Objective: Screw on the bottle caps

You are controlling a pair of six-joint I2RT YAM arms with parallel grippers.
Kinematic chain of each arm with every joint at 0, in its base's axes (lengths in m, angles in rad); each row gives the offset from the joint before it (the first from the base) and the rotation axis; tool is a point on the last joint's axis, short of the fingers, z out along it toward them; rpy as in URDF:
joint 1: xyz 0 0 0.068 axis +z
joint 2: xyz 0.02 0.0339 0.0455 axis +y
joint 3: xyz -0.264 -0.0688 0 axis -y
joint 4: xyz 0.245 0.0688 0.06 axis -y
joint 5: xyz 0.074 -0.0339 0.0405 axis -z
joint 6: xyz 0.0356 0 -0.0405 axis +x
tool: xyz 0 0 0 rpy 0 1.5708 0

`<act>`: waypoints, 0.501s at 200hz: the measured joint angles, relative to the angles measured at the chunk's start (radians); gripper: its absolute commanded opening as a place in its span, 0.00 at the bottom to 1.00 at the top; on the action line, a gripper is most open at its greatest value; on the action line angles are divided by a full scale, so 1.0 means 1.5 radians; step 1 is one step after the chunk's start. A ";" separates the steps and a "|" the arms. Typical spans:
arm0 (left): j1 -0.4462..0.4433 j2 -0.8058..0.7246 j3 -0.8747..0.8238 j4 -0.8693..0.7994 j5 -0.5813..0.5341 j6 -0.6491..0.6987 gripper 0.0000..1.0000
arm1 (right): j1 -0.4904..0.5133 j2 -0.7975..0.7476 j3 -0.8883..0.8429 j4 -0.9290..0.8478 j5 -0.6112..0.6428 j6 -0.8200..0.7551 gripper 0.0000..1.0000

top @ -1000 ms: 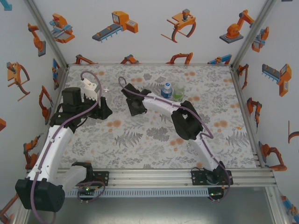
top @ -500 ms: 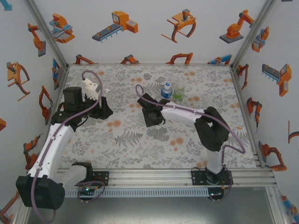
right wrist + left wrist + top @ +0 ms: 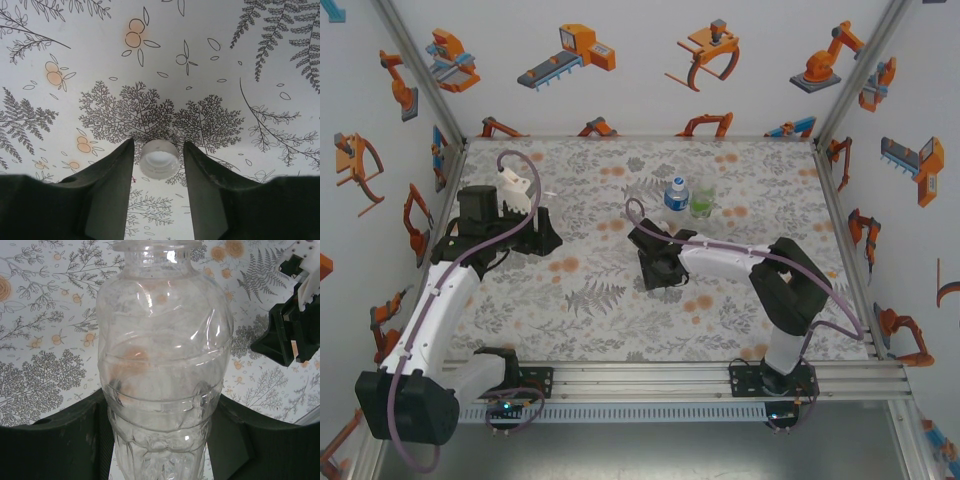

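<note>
1. The left arm [image 3: 440,300] reaches from its base at the near left corner up the left side of the table [image 3: 600,300], bent at the elbow, with its wrist over the left-middle part of the patterned cloth.
2. The left gripper [image 3: 161,425] is clamped on the clear bottle [image 3: 162,355]. A dark finger presses each side of the lower body, and the open threaded neck points away from the wrist camera.
3. The right arm [image 3: 720,262] folds sharply at the elbow near the right side. Its forearm stretches left and ends near the table's middle.
4. The right gripper [image 3: 158,145] points down at the cloth with its jaws apart.
5. The cap [image 3: 159,160] sits between those fingers, hollow side towards the camera, with a thin gap on each side.
6. Beyond the right gripper stand the blue-labelled bottle [image 3: 676,193] and the greenish bottle [image 3: 702,197], upright and just beside each other, clear of both arms.
</note>
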 measured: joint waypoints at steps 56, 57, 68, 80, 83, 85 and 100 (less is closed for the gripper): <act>0.000 0.002 0.000 0.000 -0.001 0.000 0.00 | 0.000 -0.003 0.038 -0.042 -0.003 0.000 0.49; 0.000 0.002 0.000 0.000 -0.002 0.000 0.00 | 0.000 -0.004 0.039 -0.043 -0.003 0.000 0.49; 0.000 0.003 0.000 0.000 -0.001 0.000 0.00 | 0.000 -0.010 0.045 -0.049 -0.008 0.000 0.49; 0.000 0.003 0.000 0.000 -0.001 0.000 0.00 | 0.000 -0.020 0.046 -0.055 -0.015 0.000 0.49; 0.000 0.004 0.000 0.000 -0.001 0.000 0.00 | 0.000 -0.022 0.046 -0.056 -0.017 0.000 0.49; 0.000 0.004 0.000 0.000 -0.001 0.000 0.00 | 0.000 -0.023 0.046 -0.057 -0.018 0.000 0.49; 0.000 0.004 0.000 0.000 -0.001 0.000 0.00 | 0.000 -0.026 0.047 -0.065 -0.025 0.000 0.49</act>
